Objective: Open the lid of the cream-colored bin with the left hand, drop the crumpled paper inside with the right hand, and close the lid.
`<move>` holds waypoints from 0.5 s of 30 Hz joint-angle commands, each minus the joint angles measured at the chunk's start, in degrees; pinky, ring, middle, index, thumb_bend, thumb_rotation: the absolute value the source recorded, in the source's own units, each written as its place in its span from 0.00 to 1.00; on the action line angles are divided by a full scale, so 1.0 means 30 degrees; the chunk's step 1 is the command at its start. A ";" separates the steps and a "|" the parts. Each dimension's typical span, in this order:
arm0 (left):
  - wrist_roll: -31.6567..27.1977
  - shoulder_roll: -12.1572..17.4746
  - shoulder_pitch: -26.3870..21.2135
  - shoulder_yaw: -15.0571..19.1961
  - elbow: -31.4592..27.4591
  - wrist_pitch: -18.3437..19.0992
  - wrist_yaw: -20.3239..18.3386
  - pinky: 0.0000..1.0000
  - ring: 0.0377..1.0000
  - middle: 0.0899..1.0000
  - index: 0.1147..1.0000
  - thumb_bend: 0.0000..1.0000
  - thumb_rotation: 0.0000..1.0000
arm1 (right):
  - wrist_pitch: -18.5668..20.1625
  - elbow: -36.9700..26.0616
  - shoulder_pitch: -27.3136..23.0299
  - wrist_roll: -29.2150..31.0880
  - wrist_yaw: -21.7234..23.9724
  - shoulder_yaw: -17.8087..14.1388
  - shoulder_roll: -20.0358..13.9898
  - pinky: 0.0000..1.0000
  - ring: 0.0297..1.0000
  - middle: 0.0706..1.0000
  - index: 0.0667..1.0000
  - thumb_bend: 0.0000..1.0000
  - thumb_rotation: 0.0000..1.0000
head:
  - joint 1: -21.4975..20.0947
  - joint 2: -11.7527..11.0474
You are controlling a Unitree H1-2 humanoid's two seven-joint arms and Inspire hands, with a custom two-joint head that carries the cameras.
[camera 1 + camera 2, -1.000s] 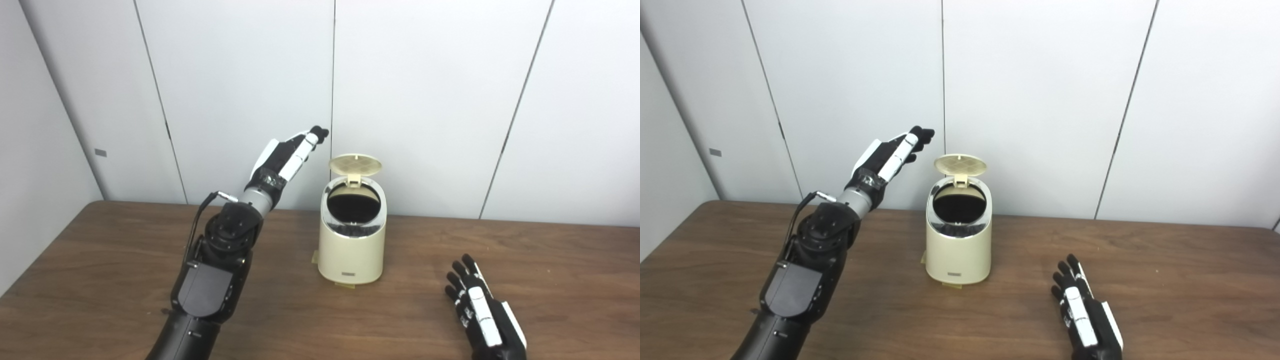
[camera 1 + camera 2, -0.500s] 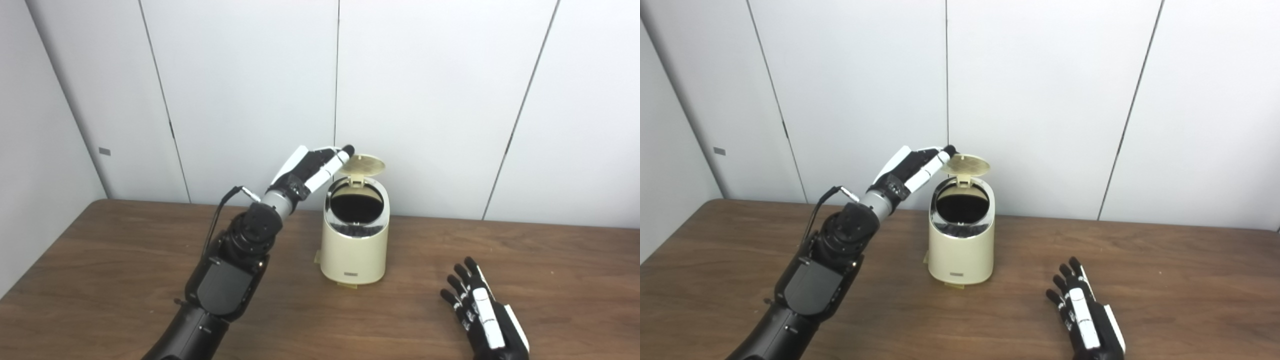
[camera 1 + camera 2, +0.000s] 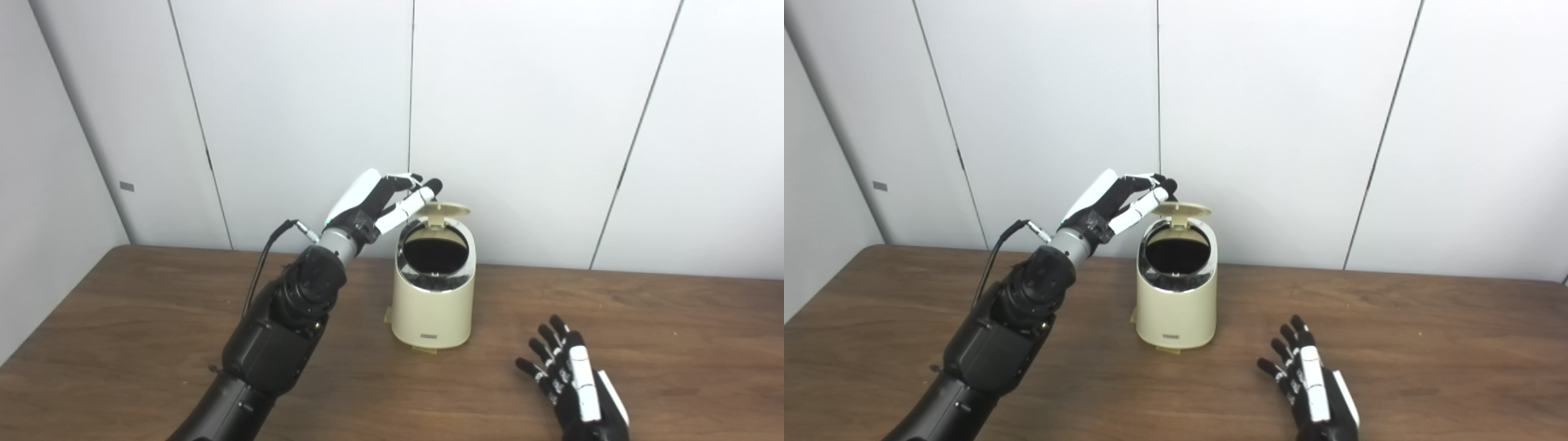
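White wall panels stand behind a brown wood-grain bench (image 3: 122,343), and the cream-colored bin (image 3: 432,288) sits near the middle of it, close to the wall. Its lid (image 3: 442,209) is raised on the rear hinge but tilted partly forward, still standing up behind the dark round opening (image 3: 435,254).

No crumpled paper shows on the bench or in either hand, and the inside of the bin is too dark to read. Judging from that and from the empty right hand, the opening and the drop look done, and the step in hand is the closing; the lid is not yet seated on the rim.

The left hand (image 3: 383,202) reaches up and over from the left side of the bin, its forearm rising steeply from the bench. Its fingers (image 3: 422,193) are loosely spread and curved, holding nothing, with the tips just at the left rear edge of the lid; whether they press on it or only hover beside it cannot be told.

The right hand (image 3: 1314,386) lies low over the bench, well apart from the bin to its right and front, palm facing left, fingers fanned and empty.
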 commanded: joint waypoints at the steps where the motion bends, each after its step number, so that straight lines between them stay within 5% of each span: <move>1: 0.0820 0.0653 -0.0882 -0.0154 -0.0858 -0.1136 0.0280 0.91 0.93 0.86 0.53 0.65 1.00 | 0.0226 -0.0308 -0.0303 -0.0018 -0.0206 0.0062 0.0284 0.82 0.95 0.98 1.00 0.59 0.93 | -0.0061 0.0157; 7: 0.2654 0.1521 -0.0670 -0.1070 -0.0483 -0.2994 0.0569 0.78 0.87 0.82 0.54 0.62 1.00 | 0.0887 -0.0858 -0.0425 -0.0316 -0.0609 0.0366 0.0875 0.73 0.93 0.96 1.00 0.60 0.90 | -0.0262 0.0317; 15: 0.4907 0.2344 -0.0241 -0.2054 -0.0022 -0.4282 0.0205 0.79 0.88 0.83 0.59 0.72 1.00 | 0.1809 -0.1715 -0.0734 -0.1047 -0.1089 0.0533 0.0893 0.76 0.94 0.96 1.00 0.62 0.92 | -0.0567 0.0666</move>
